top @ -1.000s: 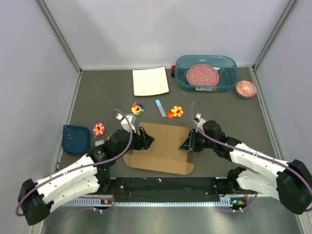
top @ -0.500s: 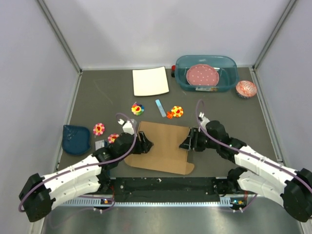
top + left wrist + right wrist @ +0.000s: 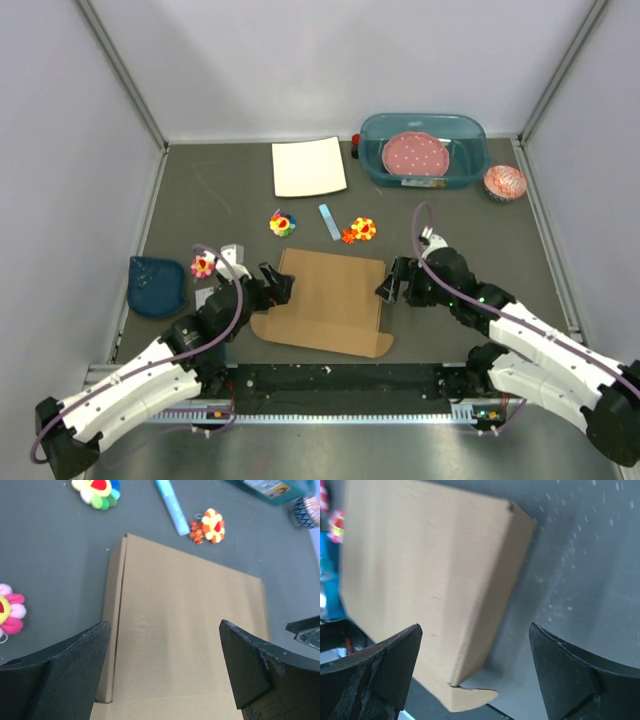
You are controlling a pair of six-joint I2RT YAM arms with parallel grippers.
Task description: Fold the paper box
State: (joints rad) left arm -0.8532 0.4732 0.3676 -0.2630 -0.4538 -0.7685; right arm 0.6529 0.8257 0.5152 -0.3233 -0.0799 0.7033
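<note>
Left hand [image 3: 283, 287] and right hand [image 3: 387, 290] drawn back, spread, paper box [image 3: 330, 302] between

Pale-walled work cell
Floored with a dark grey matte tabletop [image 3: 215, 200], boxed in by plain lilac-grey panels [image 3: 340, 60] behind and on both sides, braced by slanting aluminium struts [image 3: 121, 70], edged in front with a black rail [image 3: 340, 378]; lit evenly.

Grey tabletop [image 3: 200, 200] carries paper box [image 3: 325, 300], lying between left end effector [image 3: 277, 286] and right end effector [image 3: 392, 287]. Beyond both: flower toys [image 3: 283, 223], white sheet [image 3: 308, 166], teal tub [image 3: 470, 150]. Blue pouch [image 3: 157, 285] lies outside the left one.
</note>
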